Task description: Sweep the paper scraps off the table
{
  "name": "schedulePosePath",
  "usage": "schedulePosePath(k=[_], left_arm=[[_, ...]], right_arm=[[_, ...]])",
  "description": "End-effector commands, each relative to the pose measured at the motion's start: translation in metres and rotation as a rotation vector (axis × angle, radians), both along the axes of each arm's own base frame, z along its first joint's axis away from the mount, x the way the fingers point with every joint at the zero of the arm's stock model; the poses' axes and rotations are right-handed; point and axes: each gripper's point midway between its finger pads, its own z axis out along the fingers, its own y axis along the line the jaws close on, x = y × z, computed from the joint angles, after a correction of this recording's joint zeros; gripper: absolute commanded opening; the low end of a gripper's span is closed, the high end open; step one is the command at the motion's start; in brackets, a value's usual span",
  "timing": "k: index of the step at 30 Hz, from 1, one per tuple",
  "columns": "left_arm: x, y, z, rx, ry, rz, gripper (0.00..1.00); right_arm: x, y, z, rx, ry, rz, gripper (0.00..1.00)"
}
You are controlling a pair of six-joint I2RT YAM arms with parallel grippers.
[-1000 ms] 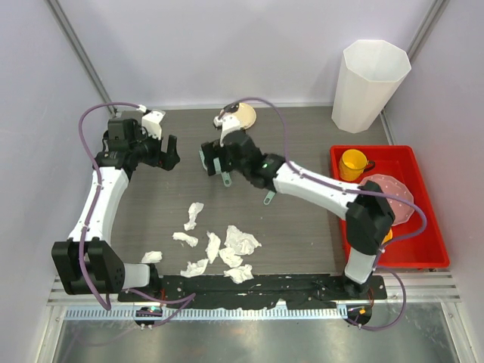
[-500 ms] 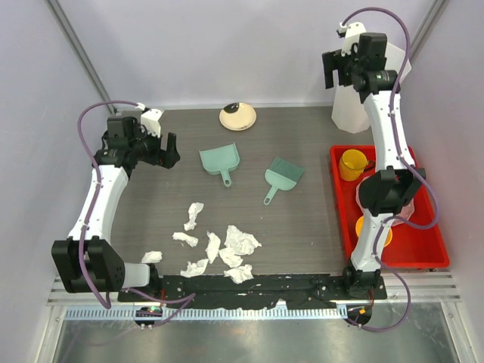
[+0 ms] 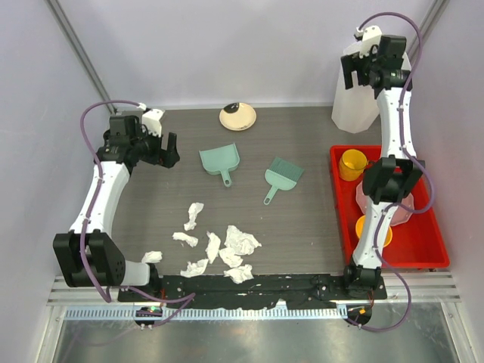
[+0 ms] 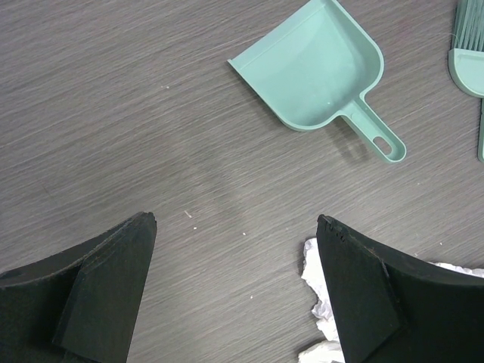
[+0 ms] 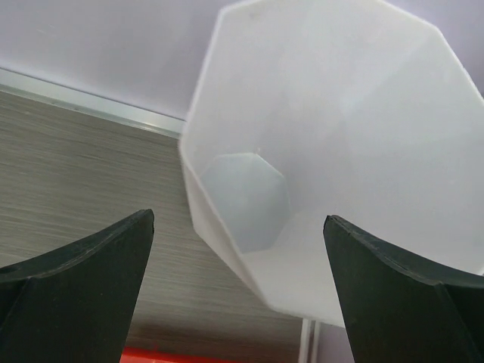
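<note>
Several crumpled white paper scraps (image 3: 215,246) lie in a loose cluster on the dark wood-grain table (image 3: 302,227), near its front edge. A few of these paper scraps (image 4: 318,302) show beside my left gripper's right finger in the left wrist view. My left gripper (image 3: 168,150) (image 4: 236,221) hovers open and empty over the table's left rear, left of the green dustpan (image 3: 221,160) (image 4: 314,76). Raised high at the back right, my right gripper (image 3: 349,74) (image 5: 238,218) is open and empty, looking down into the tall white bin (image 3: 359,106) (image 5: 340,151).
A green hand brush (image 3: 281,175) (image 4: 469,53) lies right of the dustpan. A cream dish (image 3: 237,116) sits at the table's rear edge. On the right stands a red tray (image 3: 423,249) holding a yellow cup (image 3: 352,162) and a plate. Pale walls enclose the table.
My right arm swung up from over the dustpan and brush to above the white bin, uncovering both tools, and its jaws widened a little. The left arm and the scraps stayed put.
</note>
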Motion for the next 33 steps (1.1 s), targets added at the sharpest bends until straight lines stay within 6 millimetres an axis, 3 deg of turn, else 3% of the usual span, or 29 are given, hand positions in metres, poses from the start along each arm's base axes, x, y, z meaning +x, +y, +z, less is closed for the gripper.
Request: schedulePosePath(k=[1,6,7,9,10,12,13,14,15,23,24,25,27,28,30,33], left_arm=[[0.010,-0.001,0.020,-0.007,-0.044,0.008,0.90],[0.009,0.000,0.017,-0.005,-0.033,0.013,0.90],[0.009,0.000,0.018,-0.003,-0.036,0.015,0.90],[0.010,0.001,0.019,0.003,-0.038,0.016,0.91],[0.010,0.001,0.020,0.004,-0.038,0.018,0.91],[0.010,0.002,0.019,0.003,-0.037,0.018,0.91],[0.011,0.001,0.020,0.003,-0.040,0.016,0.90],[0.010,0.001,0.021,0.001,-0.039,0.018,0.90],[0.009,0.001,0.020,-0.002,-0.036,0.016,0.91],[0.004,0.000,0.024,-0.003,-0.052,0.007,0.91],[0.003,-0.001,0.024,-0.005,-0.053,0.006,0.90],[0.002,-0.001,0.026,-0.005,-0.057,0.006,0.90],[0.001,-0.001,0.028,-0.005,-0.062,0.003,0.90],[0.000,-0.001,0.028,-0.008,-0.060,0.003,0.91],[-0.003,-0.003,0.029,-0.011,-0.066,-0.006,0.91],[-0.006,-0.005,0.030,-0.013,-0.072,-0.016,0.91]], right_arm=[[0.009,-0.008,0.021,-0.101,-0.076,0.020,1.00],[0.013,-0.003,-0.007,-0.144,-0.019,0.108,0.95],[0.008,-0.001,-0.016,-0.152,0.016,0.136,0.83],[0.002,0.010,-0.025,-0.140,0.046,0.202,0.69],[-0.003,0.014,-0.028,-0.137,0.062,0.228,0.50],[-0.008,0.022,-0.030,-0.132,0.067,0.276,0.33],[-0.011,0.026,-0.024,-0.123,0.057,0.293,0.19],[-0.014,0.030,-0.021,-0.112,0.052,0.314,0.15],[-0.018,0.043,-0.018,-0.077,0.045,0.373,0.03],[-0.043,0.120,0.045,0.110,-0.071,0.498,0.01],[-0.050,0.156,0.048,0.130,-0.070,0.553,0.01],[-0.052,0.168,0.049,0.129,-0.071,0.561,0.01],[-0.052,0.181,0.048,0.123,-0.066,0.549,0.01],[-0.056,0.199,0.041,0.121,-0.036,0.560,0.01],[-0.055,0.207,0.030,0.096,0.003,0.529,0.01],[-0.071,0.222,0.003,0.053,0.105,0.535,0.01]])
